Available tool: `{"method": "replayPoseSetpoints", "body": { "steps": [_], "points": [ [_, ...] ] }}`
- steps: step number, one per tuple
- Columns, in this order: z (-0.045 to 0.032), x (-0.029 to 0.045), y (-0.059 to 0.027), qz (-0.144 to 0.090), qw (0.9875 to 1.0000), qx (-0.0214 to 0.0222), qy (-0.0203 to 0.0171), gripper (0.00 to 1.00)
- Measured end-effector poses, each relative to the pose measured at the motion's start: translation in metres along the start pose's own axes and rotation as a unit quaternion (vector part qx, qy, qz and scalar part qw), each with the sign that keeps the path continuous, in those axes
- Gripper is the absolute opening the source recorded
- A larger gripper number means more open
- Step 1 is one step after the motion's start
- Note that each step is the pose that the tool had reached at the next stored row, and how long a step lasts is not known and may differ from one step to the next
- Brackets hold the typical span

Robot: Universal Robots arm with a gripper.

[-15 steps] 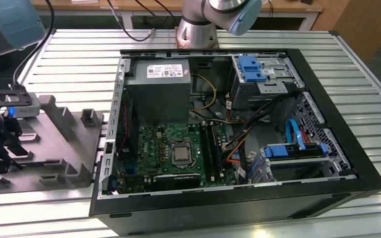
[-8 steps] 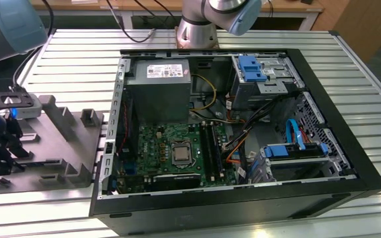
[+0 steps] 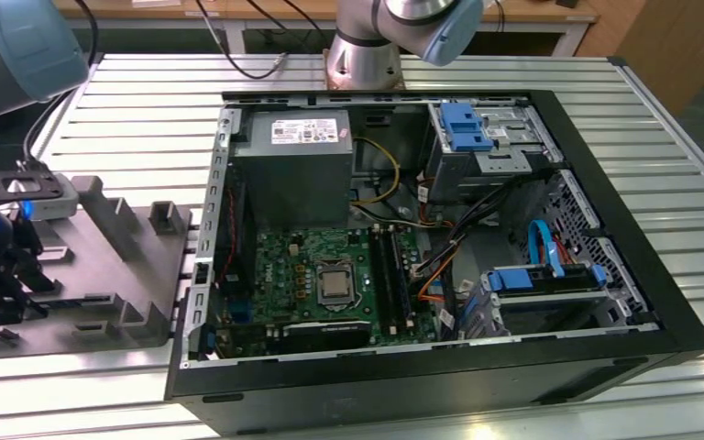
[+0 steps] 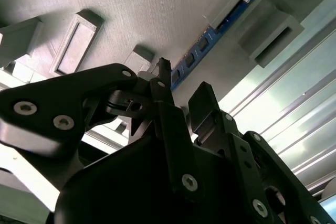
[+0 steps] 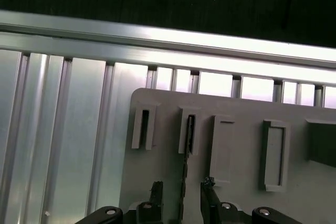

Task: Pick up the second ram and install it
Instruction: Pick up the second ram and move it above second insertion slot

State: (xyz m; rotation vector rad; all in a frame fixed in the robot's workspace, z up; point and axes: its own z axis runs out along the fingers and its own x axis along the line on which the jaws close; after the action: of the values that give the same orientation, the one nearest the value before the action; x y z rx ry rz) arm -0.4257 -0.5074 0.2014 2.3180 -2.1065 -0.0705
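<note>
Pickup stage: in the first wrist view the end effector (image 5: 182, 186) hangs open, its fingers (image 5: 156, 188) either side of the second ram (image 5: 185, 163), not touching it. The stick stands on edge in the grey holder (image 3: 120, 229), at the exterior view's left, well apart from the computer case (image 3: 597, 367). The grasp looks to call for closing squarely on its thin faces. The arm reaches down, wrist aimed at the tabletop (image 3: 144, 101).

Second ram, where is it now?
The second ram stands on edge in a slot of the grey holder, by the open gripper in both wrist views; the holder lies on the exterior view's left of the computer case.
</note>
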Motion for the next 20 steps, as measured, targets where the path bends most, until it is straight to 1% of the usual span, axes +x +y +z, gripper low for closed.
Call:
{"method": "replayPoseSetpoints", "body": {
  "steps": [3,12,13,14,15,20],
  "points": [
    [0.0019,0.0001,0.0,-0.001,1.0,-0.0002,0.0002,0.41],
    [0.0022,-0.0004,0.0,-0.001,1.0,-0.0002,0.0002,0.4],
    [0.0022,-0.0004,0.0,-0.001,1.0,-0.0002,0.0002,0.34],
    [0.0022,-0.0004,0.0,-0.001,1.0,-0.0002,0.0002,0.34],
    [0.0023,-0.0004,0.0,-0.001,1.0,-0.0002,0.0002,0.27],
    [0.0023,-0.0006,0.0,-0.001,1.0,-0.0002,0.0001,0.27]
  ]
}}
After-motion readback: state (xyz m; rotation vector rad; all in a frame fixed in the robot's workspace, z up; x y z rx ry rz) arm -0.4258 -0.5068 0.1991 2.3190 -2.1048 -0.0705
